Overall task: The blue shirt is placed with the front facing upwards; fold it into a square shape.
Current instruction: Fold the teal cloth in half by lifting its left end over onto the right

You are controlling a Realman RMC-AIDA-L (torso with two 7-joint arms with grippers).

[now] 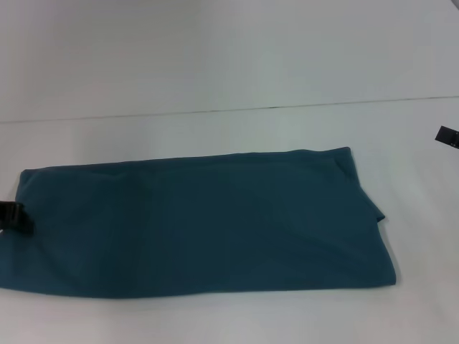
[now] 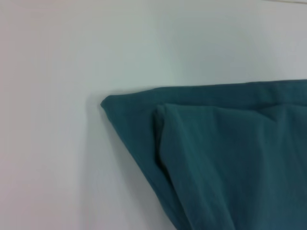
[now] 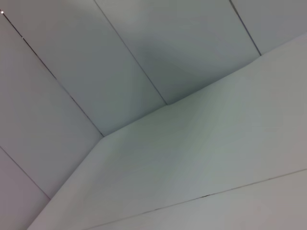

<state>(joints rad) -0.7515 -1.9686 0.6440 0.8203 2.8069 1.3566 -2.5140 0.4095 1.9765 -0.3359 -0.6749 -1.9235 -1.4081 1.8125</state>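
Observation:
The blue shirt lies on the white table, folded into a long flat band with its plain teal side up; no print shows. My left gripper shows as a dark part at the band's left end, over the cloth. The left wrist view shows a folded corner of the shirt with layered edges. My right gripper shows as a small dark piece at the right edge of the head view, above and to the right of the shirt, apart from it.
A thin dark seam runs across the table behind the shirt. The right wrist view shows only white table and wall panels.

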